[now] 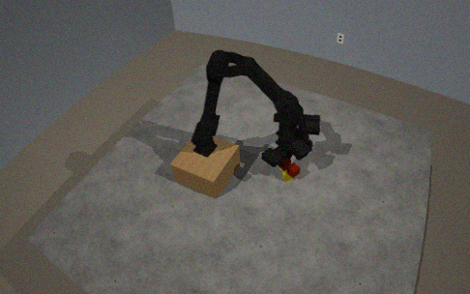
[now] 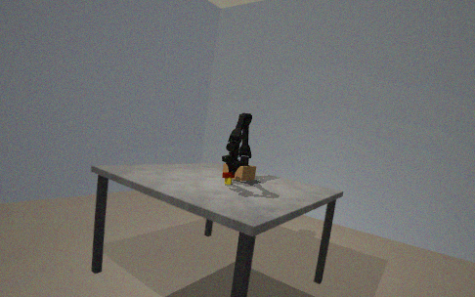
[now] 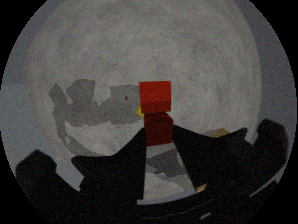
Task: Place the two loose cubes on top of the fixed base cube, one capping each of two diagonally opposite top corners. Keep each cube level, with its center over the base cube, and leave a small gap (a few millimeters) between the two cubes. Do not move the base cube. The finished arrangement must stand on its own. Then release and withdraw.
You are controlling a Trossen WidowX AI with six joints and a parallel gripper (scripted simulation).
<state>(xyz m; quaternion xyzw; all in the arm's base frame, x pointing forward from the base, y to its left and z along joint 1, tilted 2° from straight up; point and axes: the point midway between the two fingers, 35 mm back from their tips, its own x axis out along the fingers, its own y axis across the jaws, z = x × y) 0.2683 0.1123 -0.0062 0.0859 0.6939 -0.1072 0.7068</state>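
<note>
The yellow base cube stands on the table, mostly covered from above. One loose red cube rests on one of its top corners. My gripper points down and is shut on the other red cube. The held cube is beside the resting one, close to its height. In the wrist view their edges meet or nearly meet; I cannot tell the gap, or whether the held cube touches the base. In the exterior view both red cubes merge into one band above the yellow.
A wooden block stands by the arm's base, left of the cubes in the top view. The grey table top carries the arm's shadow around the cubes.
</note>
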